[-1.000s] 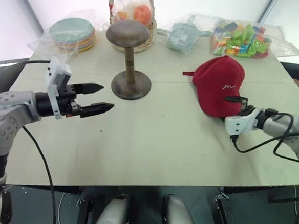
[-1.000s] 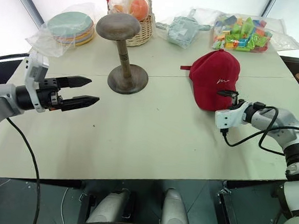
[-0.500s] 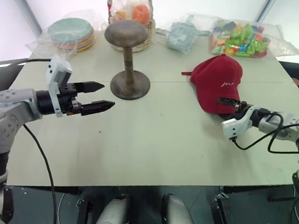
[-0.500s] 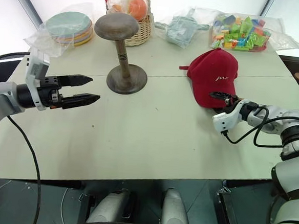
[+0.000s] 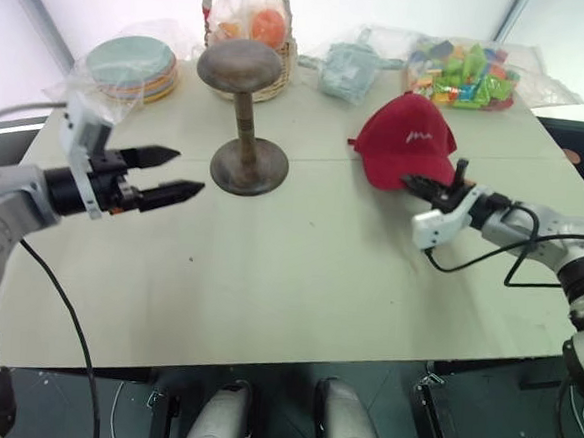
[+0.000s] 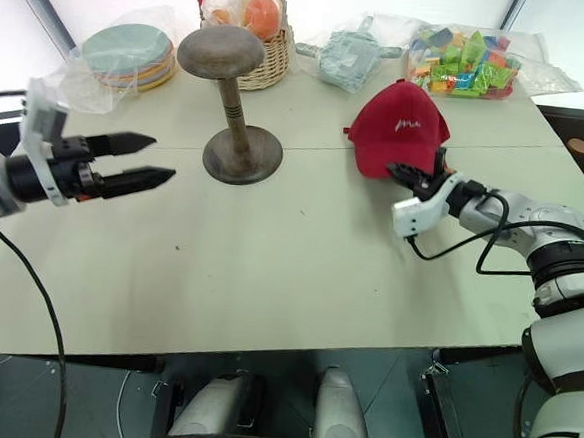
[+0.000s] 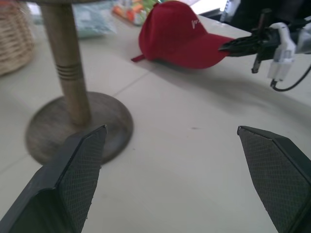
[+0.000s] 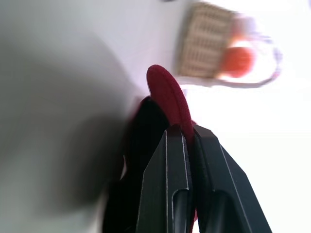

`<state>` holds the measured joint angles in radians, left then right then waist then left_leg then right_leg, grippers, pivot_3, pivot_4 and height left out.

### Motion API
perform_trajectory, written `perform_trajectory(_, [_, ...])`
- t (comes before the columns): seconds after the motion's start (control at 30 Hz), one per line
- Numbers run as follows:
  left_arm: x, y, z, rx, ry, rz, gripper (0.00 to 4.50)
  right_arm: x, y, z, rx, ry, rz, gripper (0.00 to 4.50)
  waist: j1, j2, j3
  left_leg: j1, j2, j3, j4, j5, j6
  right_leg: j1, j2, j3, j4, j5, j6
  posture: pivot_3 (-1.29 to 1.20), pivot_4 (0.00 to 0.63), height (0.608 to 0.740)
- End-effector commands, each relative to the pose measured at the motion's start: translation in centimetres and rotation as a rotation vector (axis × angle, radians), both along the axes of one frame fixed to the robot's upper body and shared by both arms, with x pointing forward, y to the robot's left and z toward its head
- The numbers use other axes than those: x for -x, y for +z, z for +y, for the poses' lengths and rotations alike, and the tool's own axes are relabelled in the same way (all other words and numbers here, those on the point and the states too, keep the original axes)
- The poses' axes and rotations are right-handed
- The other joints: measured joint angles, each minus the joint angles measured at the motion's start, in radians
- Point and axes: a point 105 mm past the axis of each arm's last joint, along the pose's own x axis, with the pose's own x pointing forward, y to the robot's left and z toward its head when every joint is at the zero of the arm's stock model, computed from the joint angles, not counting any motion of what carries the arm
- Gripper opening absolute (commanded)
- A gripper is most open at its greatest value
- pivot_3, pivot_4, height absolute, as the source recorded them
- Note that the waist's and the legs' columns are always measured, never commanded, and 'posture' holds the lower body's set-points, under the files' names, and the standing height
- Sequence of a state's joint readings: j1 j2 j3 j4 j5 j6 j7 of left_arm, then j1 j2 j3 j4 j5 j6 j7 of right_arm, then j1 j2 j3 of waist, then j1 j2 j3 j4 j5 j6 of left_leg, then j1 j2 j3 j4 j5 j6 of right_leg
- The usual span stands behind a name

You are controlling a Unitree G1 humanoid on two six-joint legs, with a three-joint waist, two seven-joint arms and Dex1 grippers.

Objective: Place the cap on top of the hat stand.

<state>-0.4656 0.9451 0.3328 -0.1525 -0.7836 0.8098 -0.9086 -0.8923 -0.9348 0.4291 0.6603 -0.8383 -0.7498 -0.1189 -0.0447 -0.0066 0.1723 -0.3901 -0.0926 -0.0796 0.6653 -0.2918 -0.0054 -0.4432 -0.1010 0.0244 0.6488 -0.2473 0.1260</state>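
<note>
Right gripper [image 5: 425, 187] clenched on the cap [image 5: 402, 152] brim at centre right; left gripper [image 5: 170, 171] spread wide, level, centre left

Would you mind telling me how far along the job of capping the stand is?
Done: the right claw is shut on the brim of the dark red fabric cap, tilting it up. In hand: the carry. Left: setting it on the brown wooden mushroom-shaped hat stand, whose dome is bare. The left claw hangs open beside the stand.
</note>
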Motion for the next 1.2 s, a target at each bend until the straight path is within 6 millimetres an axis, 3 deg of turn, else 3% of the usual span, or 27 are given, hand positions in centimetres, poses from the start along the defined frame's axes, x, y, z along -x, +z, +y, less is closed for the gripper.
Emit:
perform_trajectory(0.03, [-0.2, 2.2, 1.8, -0.017, 0.059, -0.086, 4.5, 0.5, 7.8, 0.9, -0.19, -0.047, -0.214, 0.04, 0.0, 0.0, 0.0, 0.0, 0.0, 0.0, 0.0, 0.0, 0.0, 0.0, 0.0, 0.0, 0.0, 0.0, 0.0, 0.0, 0.15, 0.74])
perform_trajectory(0.13, [-0.8, 2.7, 2.3, -0.026, 0.07, -0.102, 4.5, 1.3, 12.2, 2.1, -0.308, -0.066, -0.325, 0.04, 0.002, 0.0, 0.0, 0.0, 0.0, 0.0, 0.0, 0.0, 0.0, 0.0, 0.0, 0.0, 0.0, 0.0, 0.0, 0.0, 0.15, 0.74])
perform_trajectory(0.23, [-1.2, 3.2, 2.2, -0.039, 0.056, -0.117, 4.5, 2.8, 17.0, 5.6, -0.412, 0.006, -0.404, 0.04, 0.001, 0.0, 0.0, -0.001, 0.0, 0.0, 0.001, 0.0, 0.0, 0.0, 0.0, 0.0, 0.0, 0.0, 0.0, 0.0, 0.15, 0.74])
perform_trajectory(0.3, [-1.4, 3.4, 2.3, -0.044, 0.05, -0.122, 4.5, 3.5, 18.5, 7.6, -0.443, 0.048, -0.399, 0.04, -0.001, 0.0, 0.0, -0.001, 0.0, 0.0, 0.001, 0.0, 0.0, -0.001, 0.0, 0.0, 0.001, 0.0, 0.0, 0.0, 0.15, 0.74])
perform_trajectory(0.37, [-1.6, 3.5, 2.5, -0.052, 0.052, -0.125, 4.5, 4.0, 18.9, 10.9, -0.472, 0.114, -0.338, 0.04, -0.004, 0.0, 0.0, -0.001, 0.0, -0.001, 0.0, 0.0, 0.0, -0.001, 0.0, -0.001, 0.0, 0.0, 0.0, 0.0, 0.15, 0.74])
perform_trajectory(0.5, [-1.7, 3.7, 3.2, -0.058, 0.076, -0.138, 4.5, 5.7, 18.7, 17.2, -0.502, 0.261, -0.246, 0.04, -0.008, -0.001, 0.0, -0.001, 0.0, -0.002, -0.001, 0.0, 0.0, -0.001, 0.0, -0.001, 0.0, 0.0, 0.0, 0.0, 0.15, 0.74])
perform_trajectory(0.57, [-1.8, 3.7, 3.5, -0.062, 0.095, -0.144, 4.5, 6.1, 18.6, 18.6, -0.509, 0.286, -0.229, 0.04, -0.01, -0.001, 0.0, -0.001, 0.0, -0.002, 0.0, 0.0, 0.0, -0.001, 0.0, -0.001, 0.001, 0.0, 0.0, 0.0, 0.15, 0.74])
perform_trajectory(0.7, [-1.4, 4.1, 5.0, -0.043, 0.166, -0.167, 4.5, 5.6, 17.4, 20.1, -0.5, 0.314, -0.18, 0.04, -0.003, -0.001, -0.001, -0.002, -0.001, -0.004, 0.001, 0.0, 0.0, -0.001, -0.001, -0.002, 0.001, 0.0, 0.0, 0.0, 0.15, 0.74])
perform_trajectory(1.03, [0.0, 3.2, 4.8, -0.02, 0.175, -0.148, 4.5, 4.7, 9.8, 22.9, -0.365, 0.342, 0.007, 0.04, -0.005, -0.002, -0.001, -0.002, -0.001, -0.004, 0.0, 0.0, 0.0, -0.001, -0.001, -0.003, 0.001, 0.0, 0.0, 0.0, 0.15, 0.74])
perform_trajectory(1.2, [0.1, 2.8, 4.6, -0.009, 0.175, -0.14, 4.5, 5.8, 8.7, 24.9, -0.324, 0.396, 0.04, 0.04, -0.015, -0.002, -0.001, -0.002, -0.001, -0.004, 0.0, 0.0, 0.0, -0.002, -0.001, -0.003, 0.001, 0.0, 0.0, 0.0, 0.15, 0.74])
